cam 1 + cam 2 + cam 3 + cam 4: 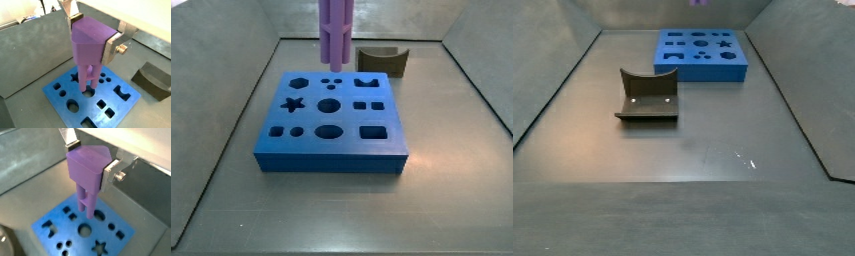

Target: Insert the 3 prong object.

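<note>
Gripping the 3 prong object (91, 45) by its wide head, the pincer (95, 31) hangs it upright above the blue block (331, 128). Its prongs point down toward the three-hole socket (331, 83), seemingly for a straight drop, not yet entered.

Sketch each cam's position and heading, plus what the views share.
Wrist view: on the wrist, looking down past the gripper, shut on the peg, to the blue block and the brown block.
Wrist view: on the wrist from another angle, down along the peg and a silver finger to the block.
Side view: raised at the block's front, facing the brown block; no gripper, only the peg.
Side view: high and far, brown block near, blue block beyond; peg barely visible.
All share the blue block.
</note>
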You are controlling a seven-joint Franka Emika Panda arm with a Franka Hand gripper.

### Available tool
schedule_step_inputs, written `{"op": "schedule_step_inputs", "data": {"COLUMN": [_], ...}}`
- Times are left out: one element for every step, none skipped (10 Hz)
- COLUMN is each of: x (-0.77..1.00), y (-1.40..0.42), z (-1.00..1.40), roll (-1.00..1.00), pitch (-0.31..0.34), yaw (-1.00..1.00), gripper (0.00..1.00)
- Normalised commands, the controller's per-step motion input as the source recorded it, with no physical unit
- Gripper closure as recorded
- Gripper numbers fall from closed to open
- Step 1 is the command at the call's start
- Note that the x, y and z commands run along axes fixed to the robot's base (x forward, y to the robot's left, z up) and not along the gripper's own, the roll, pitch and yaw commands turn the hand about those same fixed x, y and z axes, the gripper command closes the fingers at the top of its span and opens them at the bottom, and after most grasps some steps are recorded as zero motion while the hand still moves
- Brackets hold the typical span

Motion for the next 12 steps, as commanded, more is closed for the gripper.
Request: {"op": "schedule_step_inputs", "data": {"x": [-0.26,-0.22,-0.18,-0.11,-0.01,0.04,0.13,0.15,0.19,0.28,0.24,0.12], "y": [0.96,0.87,0.93,0.93,0.76,0.47,0.27,0.18,0.05,0.00,0.03,0.00], "z": [-0.95,-0.98,-0.95,-0.74,-0.49,-0.31,-0.17,-0.13,-0.13,-0.20,-0.23,-0.29], "roll": [0.07,0.05,0.00,-0.06,-0.10,-0.04,-0.02,-0.01,-0.01,-0.01,0.00,0.00], "pitch": [-0.121,-0.109,-0.116,-0.167,-0.094,0.000,0.000,0.009,0.014,0.019,0.041,0.027], "yaw": [-0.03,-0.13,-0.03,0.00,0.00,0.01,0.00,0.00,0.00,-0.06,-0.17,-0.25], "gripper": [1.00,1.00,1.00,1.00,1.00,1.00,1.00,1.00,1.00,1.00,1.00,1.00]}}
